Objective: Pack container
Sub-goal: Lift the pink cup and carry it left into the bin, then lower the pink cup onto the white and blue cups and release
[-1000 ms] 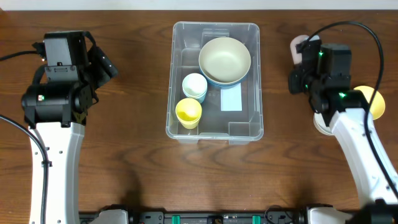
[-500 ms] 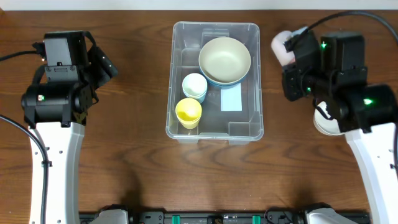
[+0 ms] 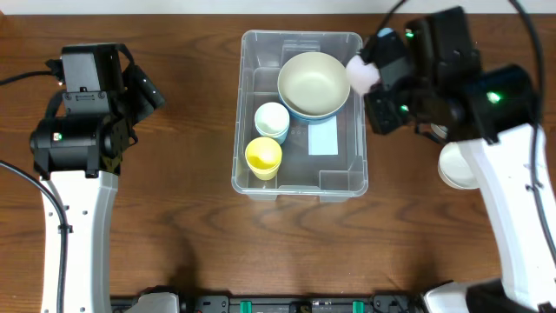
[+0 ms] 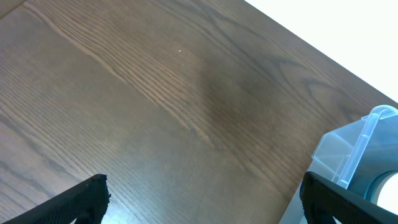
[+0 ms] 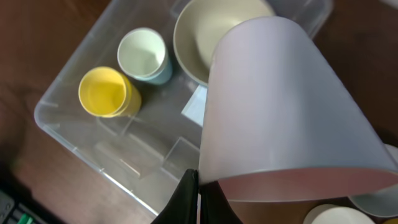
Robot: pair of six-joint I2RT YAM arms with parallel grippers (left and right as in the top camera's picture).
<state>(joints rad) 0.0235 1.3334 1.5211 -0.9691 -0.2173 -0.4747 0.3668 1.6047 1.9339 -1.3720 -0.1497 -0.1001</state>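
Moving part: right gripper [image 5: 194,190], clamped on the pink cup [image 5: 280,106], has swung in from 3 o'clock.
Cup position: tilted above the container [image 3: 301,193] rim at 2 o'clock, apparently clear of it.
Container: table centre, holding bowl [image 3: 314,83], white cup [image 3: 272,119] and yellow cup [image 3: 263,156].
Left gripper [image 4: 205,205]: jaws wide, empty, at 9 o'clock.
Meaning: the cup is probably close to being lowered in and let go.

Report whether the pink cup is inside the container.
Out: the pink cup, tipped in the right pincer, hovers above the container rim.
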